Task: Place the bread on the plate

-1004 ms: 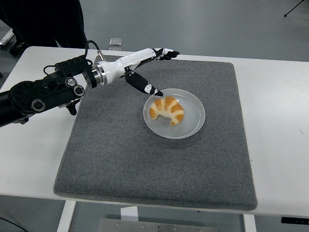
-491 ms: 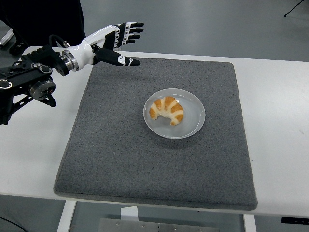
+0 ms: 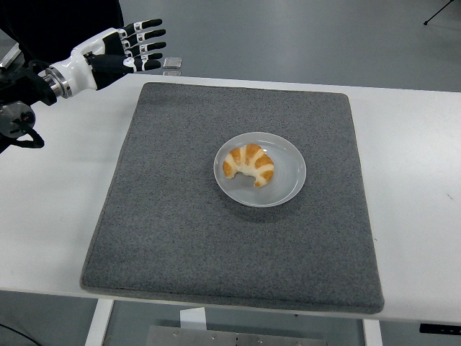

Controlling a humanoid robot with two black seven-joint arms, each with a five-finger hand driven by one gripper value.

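Grey felt mat [image 3: 230, 238] covers most of the white table [image 3: 410, 187], and on it, a little right of centre, sits the plate [image 3: 287, 189] with the bread [image 3: 249, 163] lying inside, toward its left half. The bread rests flat within the rim and touches nothing else, so the placing looks done.

What remains, by my reading, is clearing the arm away. To do that well, the arm should travel high and outward, away from the plate, so no finger catches the rim or drags the mat. There is no need to hurry or to pass low over the bread; a smooth swing back to the left side is enough.

At the upper left corner, the left hand [image 3: 119, 52] hangs above the table's far-left edge, well apart from the plate. Its palm faces roughly sideways, and the fingers [image 3: 144, 34] are stretched out, stacked one above another and pointing right, with the thumb set just below them. It holds nothing. A small silvery object [image 3: 171, 63] shows beyond the table's far edge, just beside the fingertips in view. No right arm shows.
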